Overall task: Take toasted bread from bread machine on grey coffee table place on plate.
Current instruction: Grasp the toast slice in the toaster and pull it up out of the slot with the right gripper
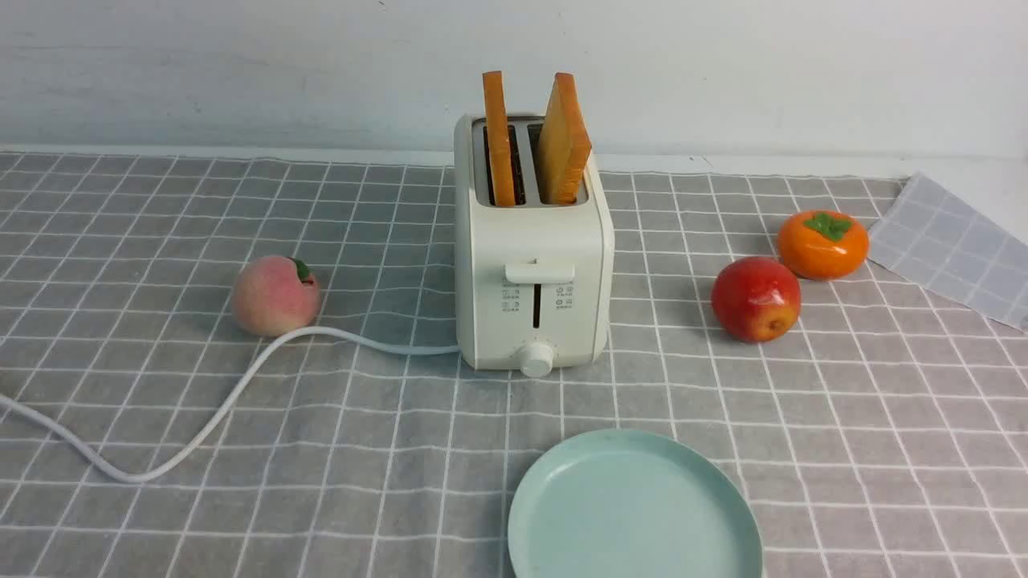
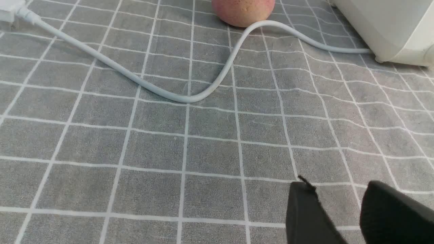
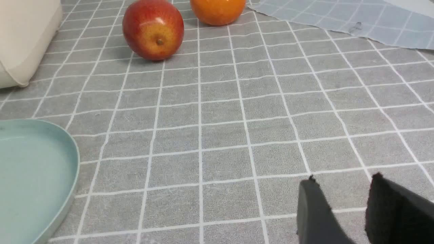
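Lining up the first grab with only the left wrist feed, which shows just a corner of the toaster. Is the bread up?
Observer: Yes. In the bread machine, the left toast slice stands upright and the right toast slice tilts. Both poke out of the slots.
Operator: Where is the plate?
Observer: The plate lies empty on the grey coffee table, in front of the bread machine and a little to the robot's right.
Operator: And my right gripper?
Observer: The right gripper hangs open above the cloth, holding nothing.
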